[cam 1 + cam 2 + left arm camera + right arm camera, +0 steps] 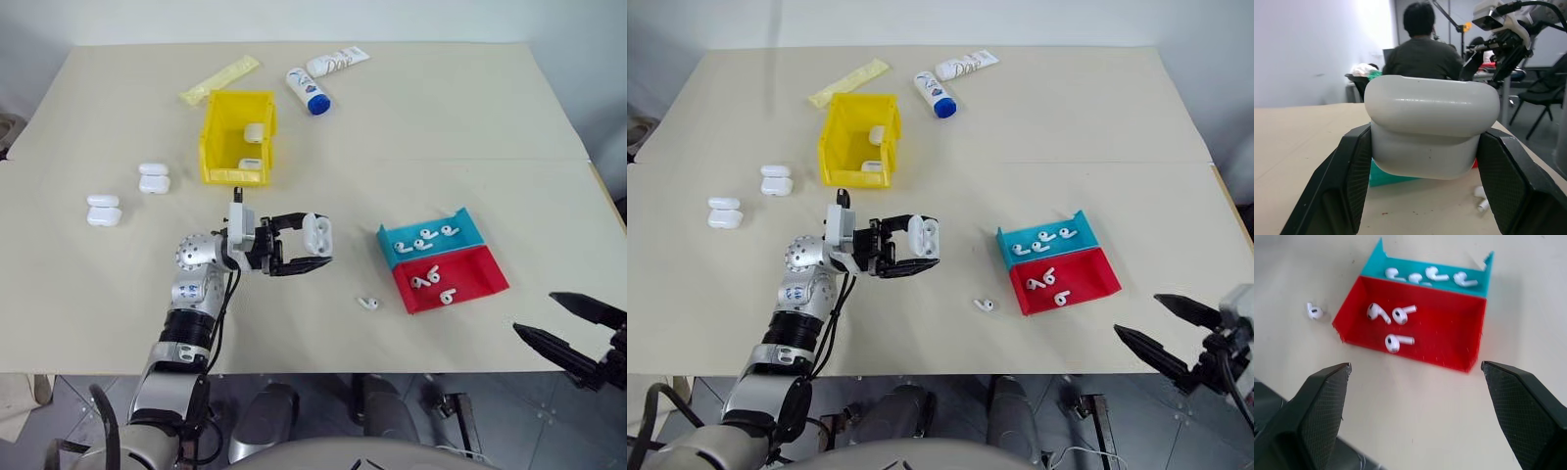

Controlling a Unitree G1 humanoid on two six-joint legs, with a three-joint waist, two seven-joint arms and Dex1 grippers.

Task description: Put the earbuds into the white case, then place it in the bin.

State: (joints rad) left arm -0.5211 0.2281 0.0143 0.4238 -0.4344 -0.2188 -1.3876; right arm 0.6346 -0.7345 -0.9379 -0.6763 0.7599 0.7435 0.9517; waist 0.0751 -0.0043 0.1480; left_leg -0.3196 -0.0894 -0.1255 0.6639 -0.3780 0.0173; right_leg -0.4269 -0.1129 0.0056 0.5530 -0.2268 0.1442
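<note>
My left gripper [318,241] is shut on a white case [316,233], held just above the table's middle; up close the case [1430,132] sits between the two black fingers [1347,181]. A loose earbud [368,304] lies on the table to its right. More earbuds lie in the blue tray [460,221] and the red tray [1459,345]. The yellow bin [235,177] stands behind the held case, with two white cases [253,132] inside. My right gripper [536,313] is open at the table's front right corner, apart from the trays, with nothing between its fingers.
Two more white cases [154,177] [104,211] sit on the left of the table. A white-and-blue tube [309,91], a white tube [338,62] and a yellow packet [219,80] lie at the back. A seated person [1422,49] shows beyond the table.
</note>
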